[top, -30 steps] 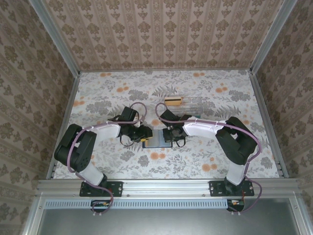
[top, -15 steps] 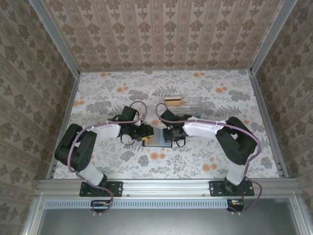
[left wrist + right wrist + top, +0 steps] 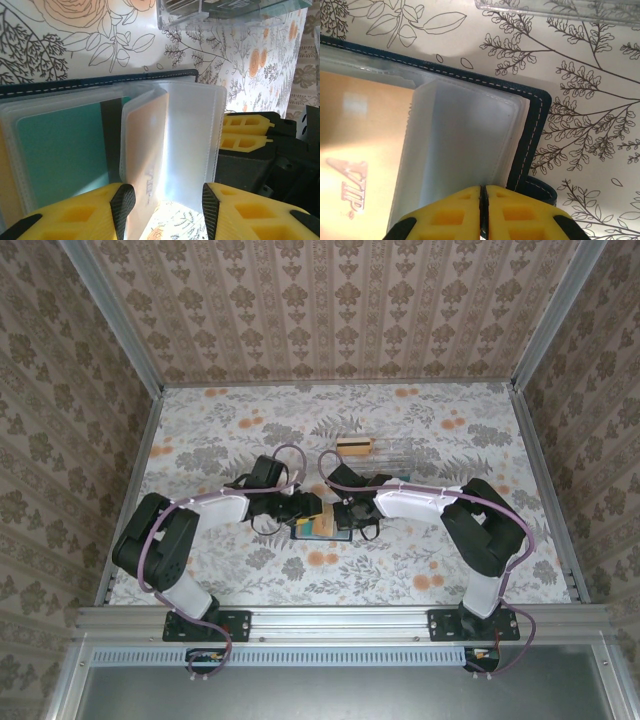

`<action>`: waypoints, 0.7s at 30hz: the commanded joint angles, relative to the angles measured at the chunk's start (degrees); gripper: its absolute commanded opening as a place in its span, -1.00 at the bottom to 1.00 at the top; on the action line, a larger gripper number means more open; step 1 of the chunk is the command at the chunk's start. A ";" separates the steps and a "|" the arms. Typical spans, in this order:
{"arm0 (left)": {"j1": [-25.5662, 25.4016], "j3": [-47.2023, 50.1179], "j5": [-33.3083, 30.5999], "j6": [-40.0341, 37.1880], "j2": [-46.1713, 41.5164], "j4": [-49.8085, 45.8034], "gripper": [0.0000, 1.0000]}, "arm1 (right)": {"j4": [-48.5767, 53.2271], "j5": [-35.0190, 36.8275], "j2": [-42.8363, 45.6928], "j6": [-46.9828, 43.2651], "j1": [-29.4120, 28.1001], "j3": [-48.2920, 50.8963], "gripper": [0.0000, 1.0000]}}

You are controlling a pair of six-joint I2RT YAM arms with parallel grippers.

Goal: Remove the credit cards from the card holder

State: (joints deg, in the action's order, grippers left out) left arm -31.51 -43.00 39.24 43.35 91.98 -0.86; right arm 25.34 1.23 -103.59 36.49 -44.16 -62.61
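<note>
Fingers of your left gripper straddle the upright orange card, parted; right gripper clamps the card holder.

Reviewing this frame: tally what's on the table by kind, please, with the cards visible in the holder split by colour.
Card holder: 1
Clear plastic box: 1
Orange card: 2
Teal card: 1
Total: 5

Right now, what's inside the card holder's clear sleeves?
An orange VIP card, another orange card and a teal card show in the card holder. The frosted sleeves hide whether more cards sit in them.
</note>
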 commanded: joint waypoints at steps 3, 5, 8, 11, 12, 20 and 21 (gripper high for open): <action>-0.84 -2.91 1.14 -0.85 -1.85 -1.91 -0.07 | 0.26 -1.04 -2.50 1.39 -0.69 1.64 -0.70; -0.84 -3.25 0.40 -1.49 -2.22 -3.37 -0.07 | 0.75 -0.36 -1.90 1.39 -0.61 1.61 -0.68; -0.66 -3.74 -1.97 -3.56 -3.48 -7.57 -0.07 | 1.63 1.09 -0.15 1.39 -0.07 1.69 -0.64; 0.16 -3.48 -5.17 -5.16 -4.95 -10.83 -0.07 | 2.42 2.32 2.14 1.40 1.02 2.13 -0.59; 0.51 -3.35 -5.48 -5.61 -5.51 -11.40 -0.07 | 2.62 2.44 2.82 1.36 1.33 2.16 -0.59; 4.46 -1.16 -5.95 -8.21 -7.61 -14.08 -0.07 | 5.11 3.84 7.16 1.08 2.31 0.00 -0.46; 4.57 -0.97 -5.97 -8.28 -7.62 -14.01 -0.08 | 5.14 3.86 7.59 1.28 2.30 -0.21 -0.44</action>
State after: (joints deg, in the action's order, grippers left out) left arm -27.46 -45.06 34.00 37.45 85.47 -12.38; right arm 28.01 3.11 -98.72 36.93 -41.82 -61.41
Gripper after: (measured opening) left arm 0.464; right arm 0.273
